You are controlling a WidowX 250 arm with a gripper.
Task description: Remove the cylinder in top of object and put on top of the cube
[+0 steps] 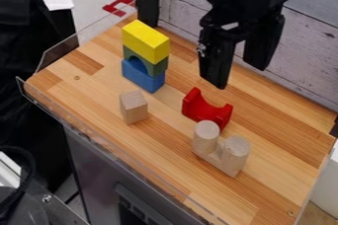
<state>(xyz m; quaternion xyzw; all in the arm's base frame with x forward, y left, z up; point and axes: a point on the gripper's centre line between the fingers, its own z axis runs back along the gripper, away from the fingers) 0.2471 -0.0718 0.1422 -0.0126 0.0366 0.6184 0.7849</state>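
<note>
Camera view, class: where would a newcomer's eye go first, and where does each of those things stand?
Probably first to the bright yellow block, topping a stack on a green arch and a blue block, toward the upper left. Next comes the black tool, hanging open at the upper right. The red curved piece stands out near the middle, just behind two pale cylinders.

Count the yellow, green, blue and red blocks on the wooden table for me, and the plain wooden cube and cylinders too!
Yellow block: 1
Green block: 1
Blue block: 1
Red block: 1
Plain cube: 1
Plain cylinders: 2
Total: 7
</note>
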